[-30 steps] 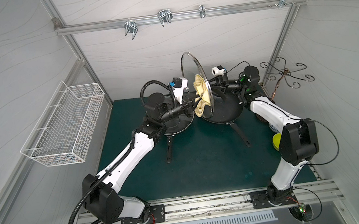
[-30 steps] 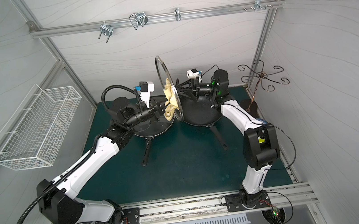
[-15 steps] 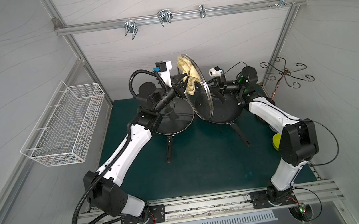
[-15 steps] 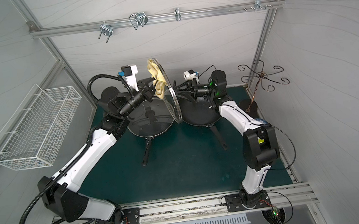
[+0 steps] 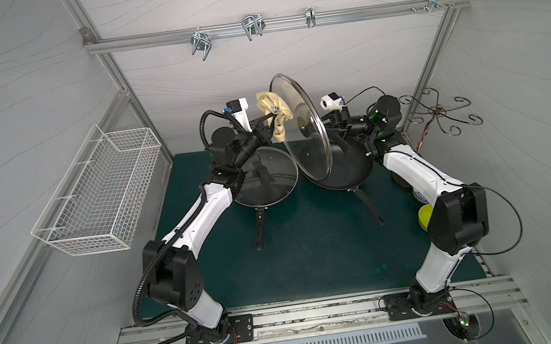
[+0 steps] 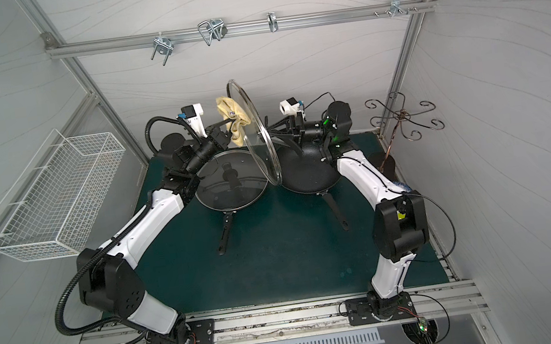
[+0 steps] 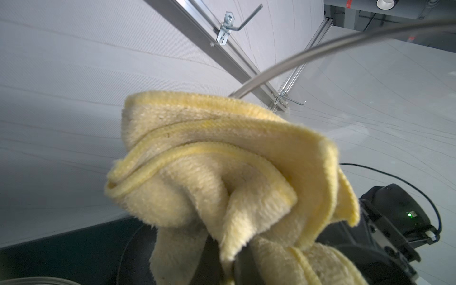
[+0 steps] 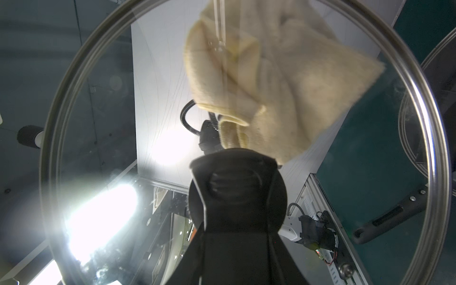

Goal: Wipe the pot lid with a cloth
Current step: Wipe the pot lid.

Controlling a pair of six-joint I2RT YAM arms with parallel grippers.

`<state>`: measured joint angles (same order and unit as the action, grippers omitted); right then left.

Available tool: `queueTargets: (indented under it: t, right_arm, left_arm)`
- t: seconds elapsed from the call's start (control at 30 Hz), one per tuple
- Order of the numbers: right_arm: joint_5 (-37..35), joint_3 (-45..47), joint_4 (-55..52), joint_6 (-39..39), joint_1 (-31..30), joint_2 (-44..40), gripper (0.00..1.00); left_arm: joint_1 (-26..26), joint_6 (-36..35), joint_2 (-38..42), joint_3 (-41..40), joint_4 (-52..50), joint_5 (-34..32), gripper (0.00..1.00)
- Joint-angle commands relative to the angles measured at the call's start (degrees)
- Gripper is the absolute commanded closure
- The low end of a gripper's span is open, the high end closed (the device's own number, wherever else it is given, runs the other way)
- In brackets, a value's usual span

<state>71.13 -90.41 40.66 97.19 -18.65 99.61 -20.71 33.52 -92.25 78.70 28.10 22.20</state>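
Left gripper (image 5: 270,121) is clamped tight on the bunched-up pale yellow cloth (image 5: 275,110). It's holding it in the air right up by the upper part of the pot lid (image 5: 314,153), on the glass face away from the knob (image 8: 237,182); can't tell if it's actually pressing on it. Right gripper (image 6: 274,133) is closed round that black knob, so the pot lid stands on edge above the green mat (image 5: 312,254), between the lidded pan (image 5: 264,181) and the open black pan (image 5: 348,167).

Raised pot lid (image 5: 301,127), lidded pan (image 5: 268,181), black pan (image 5: 352,167) crowd mat's (image 5: 314,264) rear; front free.
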Motion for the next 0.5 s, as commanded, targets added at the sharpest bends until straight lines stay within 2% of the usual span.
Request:
queueTargets:
  t: [0.0, 0.13, 0.27, 0.47]
  right_arm:
    - [-1.66, -4.11, 8.2, 1.07, 0.46, -0.67, 1.0]
    - [-2.03, -3.82, 9.18, 1.96, 1.4, -0.32, 1.0]
    - [-2.84, -2.56, 10.98, 3.31, 3.06, -0.45, 1.0]
    - [-3.72, 0.0, 11.13, 3.69, 5.76, -1.18, 1.0]
  left_arm:
    - [-2.2, 1.66, -0.42, -1.65, 4.07, 2.11, 1.0]
    - [-5.25, 0.36, 0.7, -4.5, 2.15, 2.2, 1.0]
    - [-7.94, 2.13, 2.27, -6.76, 1.64, 3.8, 1.0]
    - [-11.71, 1.2, 4.45, -6.13, -2.51, 7.15, 1.0]
